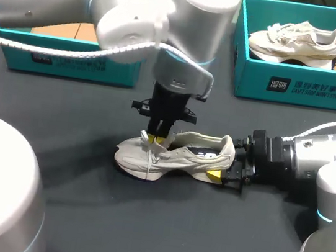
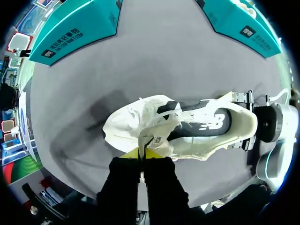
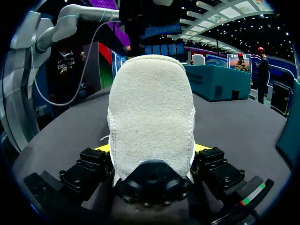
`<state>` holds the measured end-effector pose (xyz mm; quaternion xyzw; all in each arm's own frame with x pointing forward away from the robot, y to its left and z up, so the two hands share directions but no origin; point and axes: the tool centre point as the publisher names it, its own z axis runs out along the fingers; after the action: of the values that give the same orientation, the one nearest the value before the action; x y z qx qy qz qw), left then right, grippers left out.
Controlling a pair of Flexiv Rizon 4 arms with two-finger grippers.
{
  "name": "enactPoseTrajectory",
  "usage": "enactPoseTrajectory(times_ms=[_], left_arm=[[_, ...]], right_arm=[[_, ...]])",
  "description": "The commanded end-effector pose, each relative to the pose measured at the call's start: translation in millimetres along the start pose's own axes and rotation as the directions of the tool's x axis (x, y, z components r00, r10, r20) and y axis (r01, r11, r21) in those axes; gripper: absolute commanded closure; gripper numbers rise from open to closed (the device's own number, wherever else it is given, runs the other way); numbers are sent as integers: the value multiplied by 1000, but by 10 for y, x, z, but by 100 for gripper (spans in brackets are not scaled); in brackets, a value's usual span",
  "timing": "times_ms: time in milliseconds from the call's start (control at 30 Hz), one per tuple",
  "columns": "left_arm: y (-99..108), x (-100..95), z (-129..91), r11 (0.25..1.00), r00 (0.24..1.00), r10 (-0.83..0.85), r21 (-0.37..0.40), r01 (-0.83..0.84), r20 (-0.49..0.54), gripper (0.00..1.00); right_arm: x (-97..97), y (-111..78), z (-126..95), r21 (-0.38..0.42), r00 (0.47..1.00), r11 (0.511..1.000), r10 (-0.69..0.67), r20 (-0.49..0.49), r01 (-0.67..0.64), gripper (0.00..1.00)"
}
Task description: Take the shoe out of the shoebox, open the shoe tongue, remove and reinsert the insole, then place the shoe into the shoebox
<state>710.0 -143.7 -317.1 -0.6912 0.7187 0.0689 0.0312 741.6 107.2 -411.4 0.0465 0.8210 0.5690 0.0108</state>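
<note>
The left arm (image 1: pixel 171 95) points straight down, jaws pinched on the tongue (image 2: pixel 151 135) of the shoe (image 1: pixel 179 156); the right arm (image 1: pixel 304 161) lies low over the worktop (image 1: pixel 140 235), jaws clamping the heel (image 3: pixel 151 117).

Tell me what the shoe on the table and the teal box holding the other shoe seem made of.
Shoe: soft textile upper, off-white and matte; its heel shows a fuzzy, nubby weave in the right wrist view, perhaps suede or knit. Teal box: probably cardboard, matte printed outside, teal inside with a brown bottom, thin flat straight walls.
</note>
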Motion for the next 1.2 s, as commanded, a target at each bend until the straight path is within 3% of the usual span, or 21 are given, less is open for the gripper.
enactPoseTrajectory(times_ms=[33,467,833,1133,1167,1200], left_arm=[[54,-335,53,999,943,28,27,-20,-332,100],[54,-335,53,999,943,28,27,-20,-332,100],[48,-591,522,999,902,26,48,-6,-430,100],[34,-640,797,1000,903,-9,-8,6,-430,100],[34,-648,816,1000,906,-12,-12,7,-423,89],[33,-659,825,1000,907,-12,-15,6,-421,71]], right_arm=[[-12,-14,9,3,1000,1000,0,2,0,100],[-12,-14,9,3,1000,1000,0,2,0,100],[-12,-14,9,3,1000,1000,0,2,0,100],[-12,-14,9,3,1000,1000,0,2,0,100],[-12,-14,9,3,1000,1000,0,2,0,100],[-12,-14,9,3,1000,1000,0,2,0,100]])
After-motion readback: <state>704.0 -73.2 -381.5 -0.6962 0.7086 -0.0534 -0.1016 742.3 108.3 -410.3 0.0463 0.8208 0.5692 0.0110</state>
